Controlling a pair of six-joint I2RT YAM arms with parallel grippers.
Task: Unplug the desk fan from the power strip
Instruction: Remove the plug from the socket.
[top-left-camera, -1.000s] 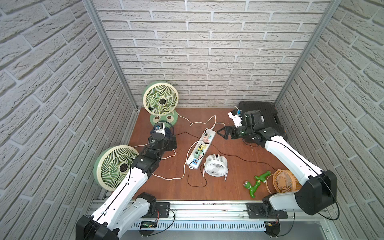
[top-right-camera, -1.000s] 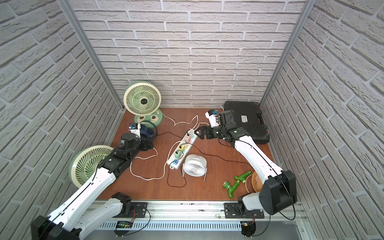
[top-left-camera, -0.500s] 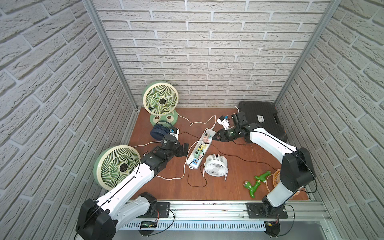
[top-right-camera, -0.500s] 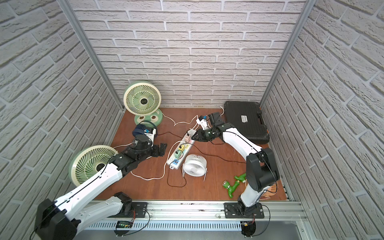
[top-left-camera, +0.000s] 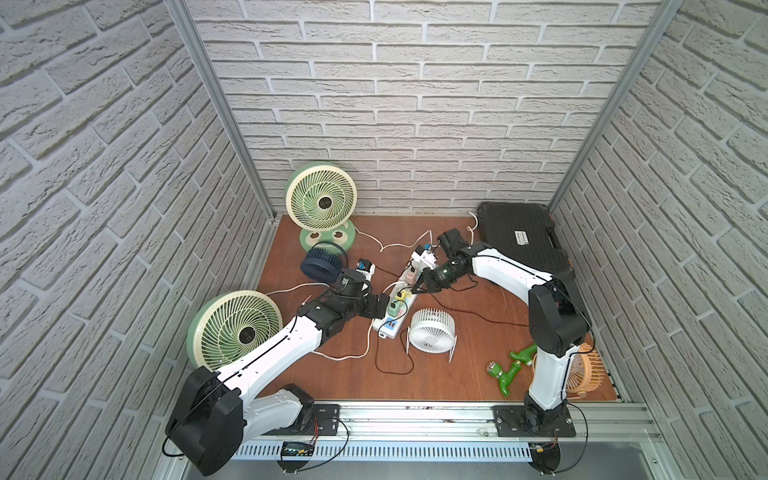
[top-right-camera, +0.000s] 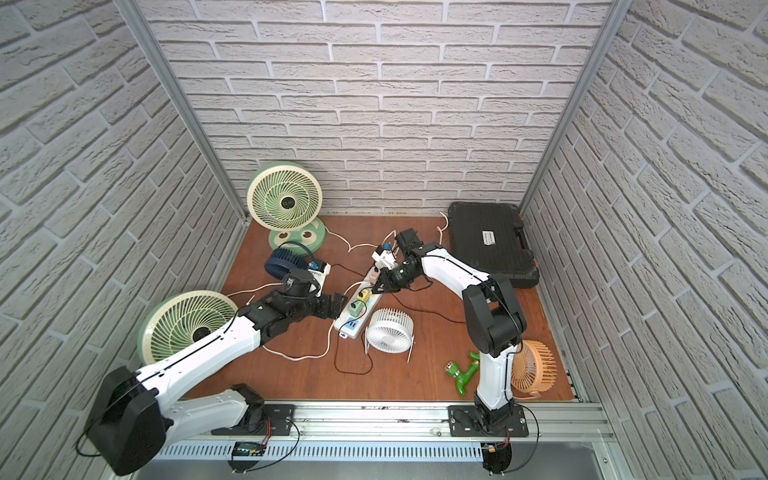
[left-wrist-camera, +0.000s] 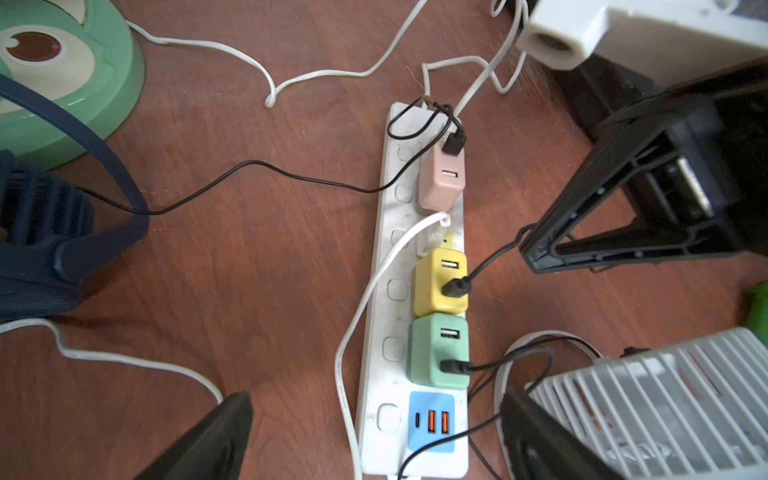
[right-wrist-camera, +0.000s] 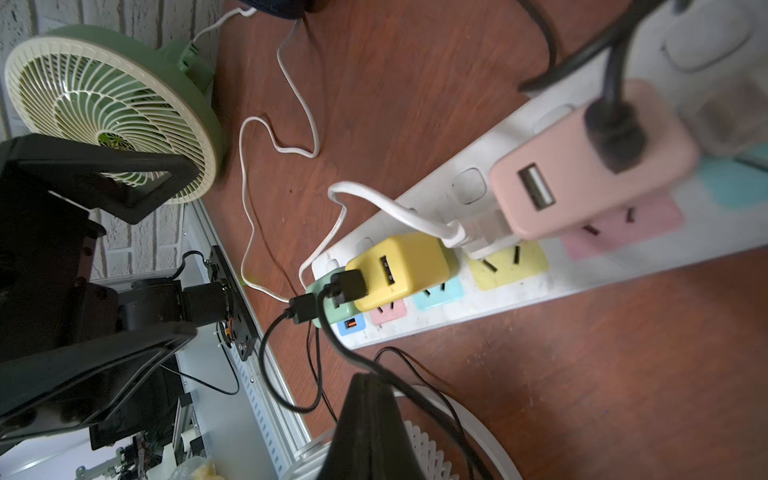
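Right gripper (top-left-camera: 417, 289) is closed on black cable (left-wrist-camera: 490, 262) of yellow adapter (left-wrist-camera: 436, 286); left gripper (top-left-camera: 383, 306) open at power strip (left-wrist-camera: 392, 257), mid-worktop.

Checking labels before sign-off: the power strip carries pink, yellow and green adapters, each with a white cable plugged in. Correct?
No: the cables in the pink adapter, yellow adapter and green adapter on the power strip are black, not white, as the left wrist view shows.

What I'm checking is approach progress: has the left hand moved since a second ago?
Yes. The left hand has swung away from the dark blue fan to the side of the power strip, open.
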